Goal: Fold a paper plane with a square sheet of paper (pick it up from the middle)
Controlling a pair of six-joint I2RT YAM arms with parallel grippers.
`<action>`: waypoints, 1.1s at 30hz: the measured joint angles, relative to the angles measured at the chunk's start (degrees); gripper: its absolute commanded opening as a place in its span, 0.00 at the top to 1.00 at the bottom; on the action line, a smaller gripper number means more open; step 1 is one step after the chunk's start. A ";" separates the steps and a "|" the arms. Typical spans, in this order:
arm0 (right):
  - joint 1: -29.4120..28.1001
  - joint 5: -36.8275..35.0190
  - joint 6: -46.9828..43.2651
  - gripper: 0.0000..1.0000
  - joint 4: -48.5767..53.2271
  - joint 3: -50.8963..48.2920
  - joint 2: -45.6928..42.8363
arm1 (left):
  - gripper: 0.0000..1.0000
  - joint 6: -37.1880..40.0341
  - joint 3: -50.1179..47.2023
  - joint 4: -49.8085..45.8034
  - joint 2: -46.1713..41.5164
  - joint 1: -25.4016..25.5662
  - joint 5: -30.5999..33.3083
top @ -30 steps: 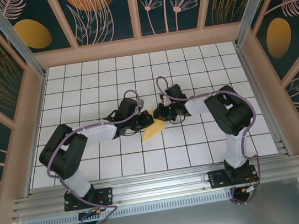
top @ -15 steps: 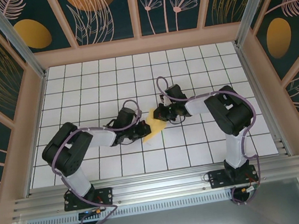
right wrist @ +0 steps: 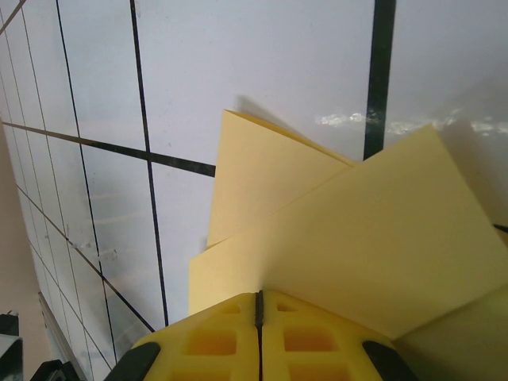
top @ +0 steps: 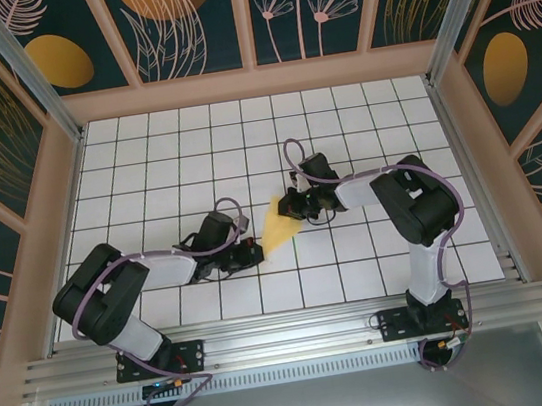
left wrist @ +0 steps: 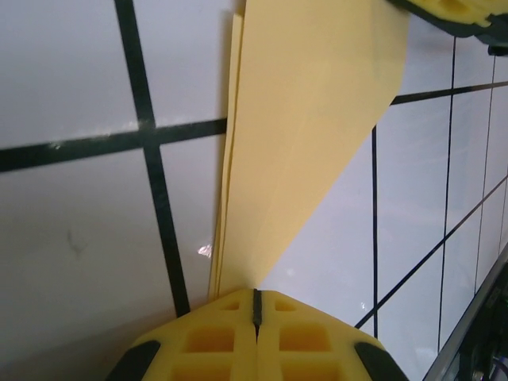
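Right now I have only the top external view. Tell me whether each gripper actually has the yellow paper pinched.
Observer: On the left wrist view the left gripper is shut on the narrow tip of the folded paper.
Operator: Now the right one.
Observer: On the right wrist view the right gripper is shut on the wide end, pads meeting.
Operator: Report the layers.
Observer: At the wide end two flaps overlap, one poking out beyond the other.

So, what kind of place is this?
Probably a robot lab enclosure: a white grid-tiled table, floral panel walls around it, a left arm and right arm bolted at its near edge.
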State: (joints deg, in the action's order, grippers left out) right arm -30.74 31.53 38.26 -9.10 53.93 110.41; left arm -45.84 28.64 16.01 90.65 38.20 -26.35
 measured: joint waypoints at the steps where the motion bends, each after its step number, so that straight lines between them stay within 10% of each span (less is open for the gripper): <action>1: 0.00 0.00 0.00 0.92 0.07 0.04 0.00 | 0.95 0.00 -0.17 -0.24 -0.31 0.00 0.02; 15: -0.13 -0.35 -0.02 0.90 2.03 1.14 0.00 | 0.90 -1.18 -0.87 -12.26 -14.58 0.02 7.58; 33: -1.25 -6.88 -0.42 0.78 10.10 1.53 -8.55 | 0.86 -1.27 14.95 -13.68 -3.56 0.02 14.86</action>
State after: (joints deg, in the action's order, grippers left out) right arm -31.99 24.64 37.85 0.99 55.46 101.86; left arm -47.11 43.59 2.33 87.09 38.22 -11.49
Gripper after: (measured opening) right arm 0.197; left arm 0.129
